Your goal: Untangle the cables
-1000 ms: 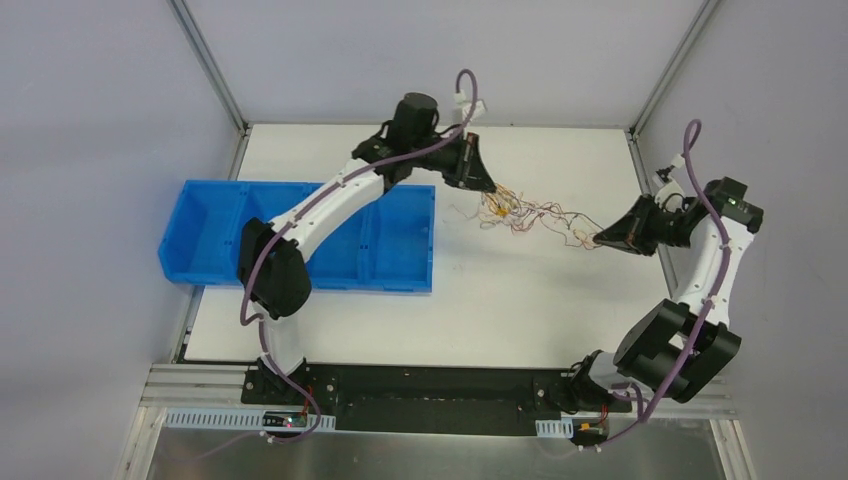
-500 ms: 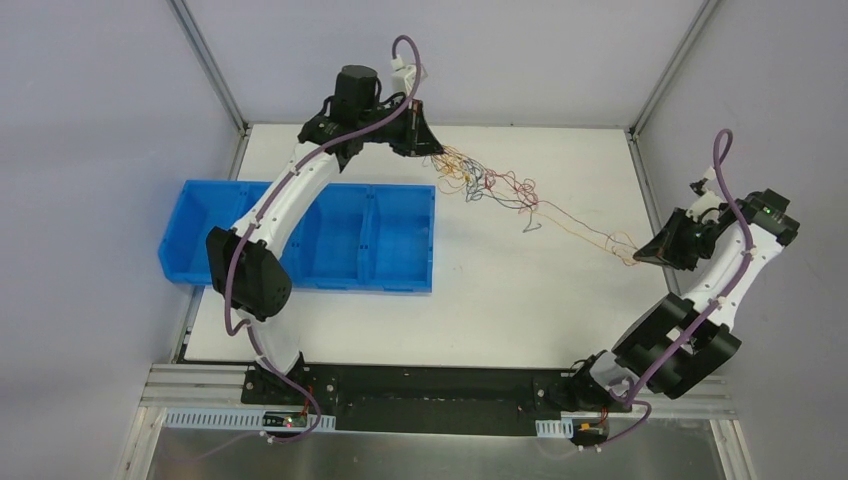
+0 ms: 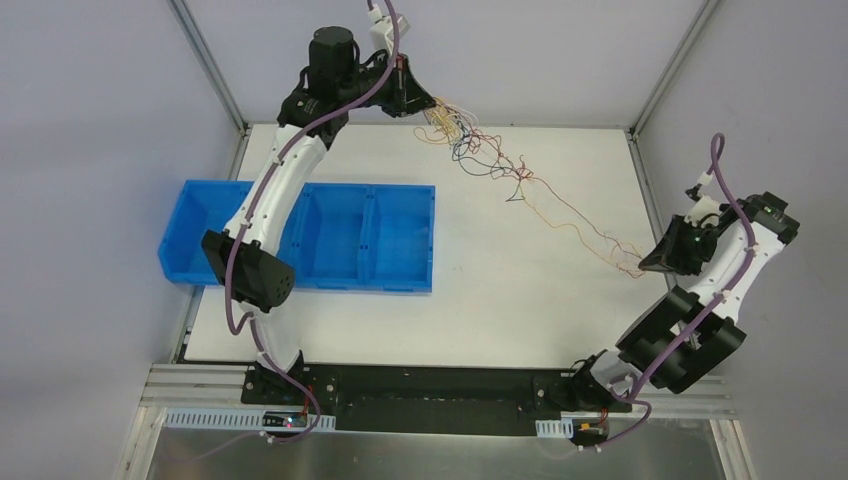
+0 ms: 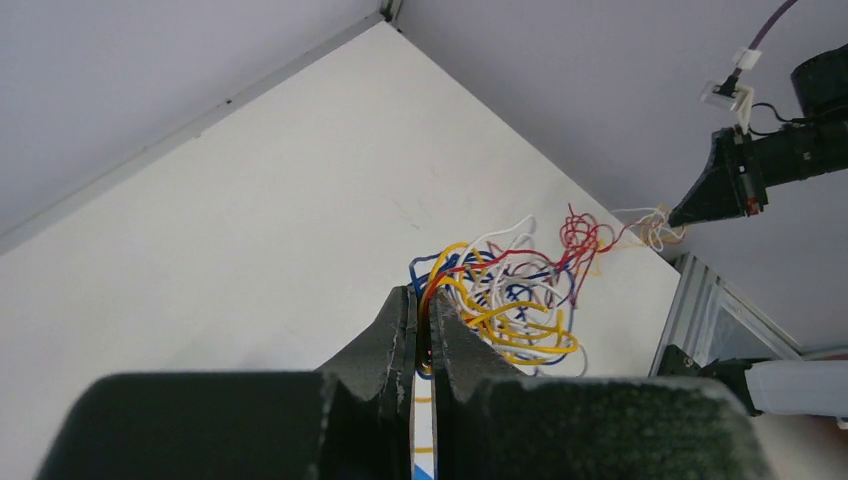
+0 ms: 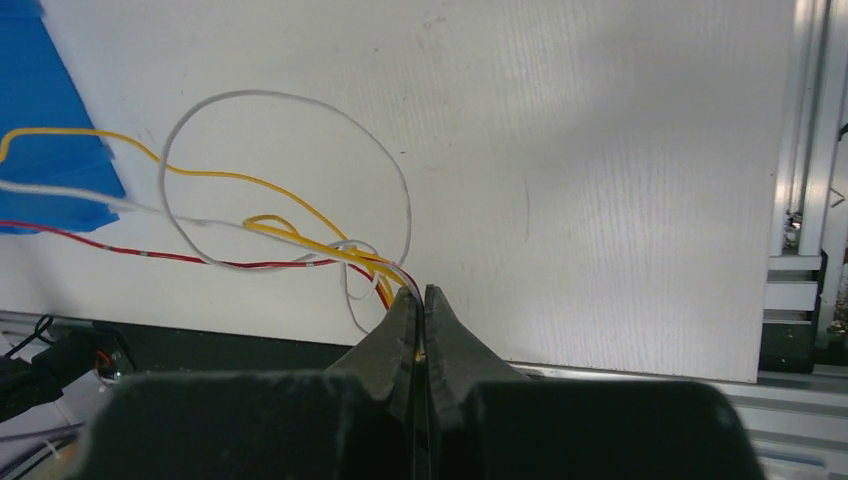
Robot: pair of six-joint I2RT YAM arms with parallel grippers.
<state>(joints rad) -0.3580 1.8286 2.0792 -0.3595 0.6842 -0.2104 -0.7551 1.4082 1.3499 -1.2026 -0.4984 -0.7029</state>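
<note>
The cables point(image 3: 505, 180) are a bundle of thin yellow, red, white and blue wires stretched in the air across the table. My left gripper point(image 3: 430, 103) is raised at the far edge and shut on the tangled end, which shows as a knot of curly wires point(image 4: 510, 295) just past its tips point(image 4: 421, 292). My right gripper point(image 3: 645, 268) is at the right edge, shut on the other end; yellow, red and white strands point(image 5: 300, 235) run into its tips point(image 5: 420, 292).
A blue bin point(image 3: 390, 245) with compartments lies at the left of the white table point(image 3: 500, 310). Metal frame posts stand at the far corners. An aluminium rail point(image 5: 810, 200) runs along the table's edge near my right gripper.
My left gripper has lifted and swung back and left, my right gripper has pulled right and toward the near side. The bundle has stretched into longer strands.
</note>
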